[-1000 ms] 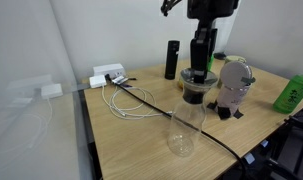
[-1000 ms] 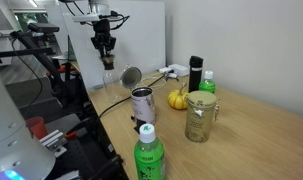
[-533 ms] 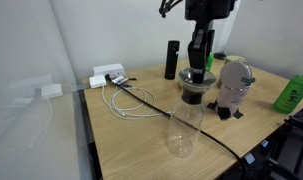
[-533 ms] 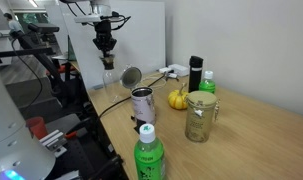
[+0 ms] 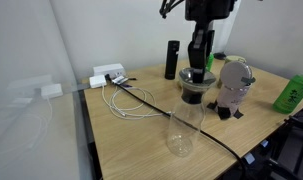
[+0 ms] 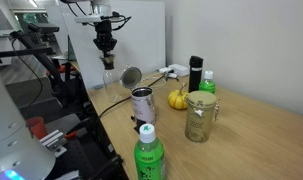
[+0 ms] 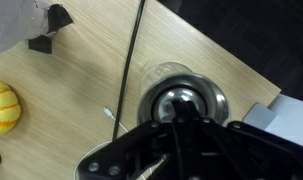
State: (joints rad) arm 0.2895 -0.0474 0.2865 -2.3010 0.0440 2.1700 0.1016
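End effector (image 5: pixel 197 76) atop jar (image 5: pixel 184 128), seemingly touching; cable (image 5: pixel 151 103) alongside; cylinder (image 5: pixel 172 58) behind; tin (image 5: pixel 232 85) beside.

The black two-fingered Robotiq gripper (image 5: pixel 198 71) hangs straight down from the dark wrist (image 5: pixel 200 42), fingertips pointing to six o'clock and pinched tight together. Above the wrist, the arm runs up out of sight at twelve o'clock.

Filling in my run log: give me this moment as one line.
arm: above clear bottle | jaws: shut at its silver top | beside it: black cable
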